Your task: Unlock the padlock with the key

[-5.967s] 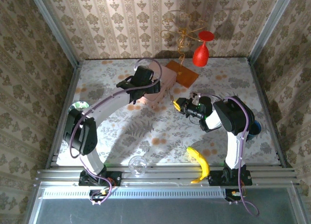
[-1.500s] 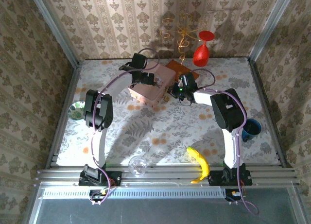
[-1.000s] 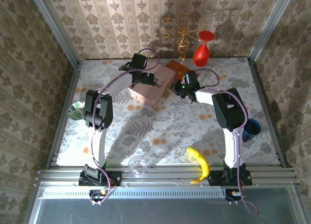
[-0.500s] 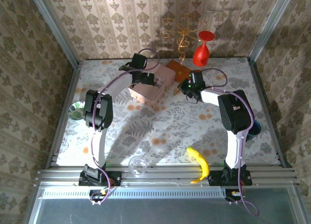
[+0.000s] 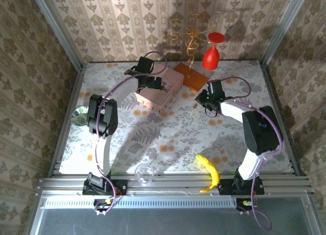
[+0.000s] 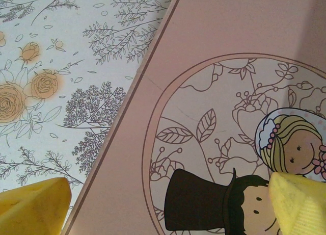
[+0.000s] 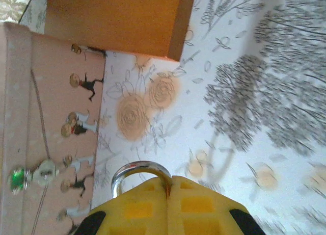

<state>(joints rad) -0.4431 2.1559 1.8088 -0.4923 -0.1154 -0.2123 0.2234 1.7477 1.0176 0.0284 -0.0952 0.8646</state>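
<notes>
The right claw (image 7: 168, 191) is pinched tight, its yellow fingers pressed flat together. The shiny ring of the key (image 7: 140, 166) arches out just above their tips, and the ring is pinched between them. So the key sits in the right claw, over the flowered table (image 7: 244, 92), just beside the pink box (image 7: 51, 118) and near the orange wooden base (image 7: 117, 21). On the box's side a small green and pale fitting (image 7: 30, 176) shows; I cannot tell what it is.

The left claw (image 6: 168, 209) is spread wide. One yellow fingertip (image 6: 33, 207) is over the cloth beside the box's edge and the other is over the lid, with a printed top-hatted figure and a fair-haired girl between them. Seen from above, the left claw (image 5: 148, 83) hangs over the box at the back of the table, well apart from the right claw (image 5: 205, 98).

Farther out, a gold wire stand (image 5: 188, 33) rises from the wooden base with a red glass (image 5: 211, 56) by it. A banana (image 5: 209, 171) and a clear glass (image 5: 144, 172) lie near the front edge
</notes>
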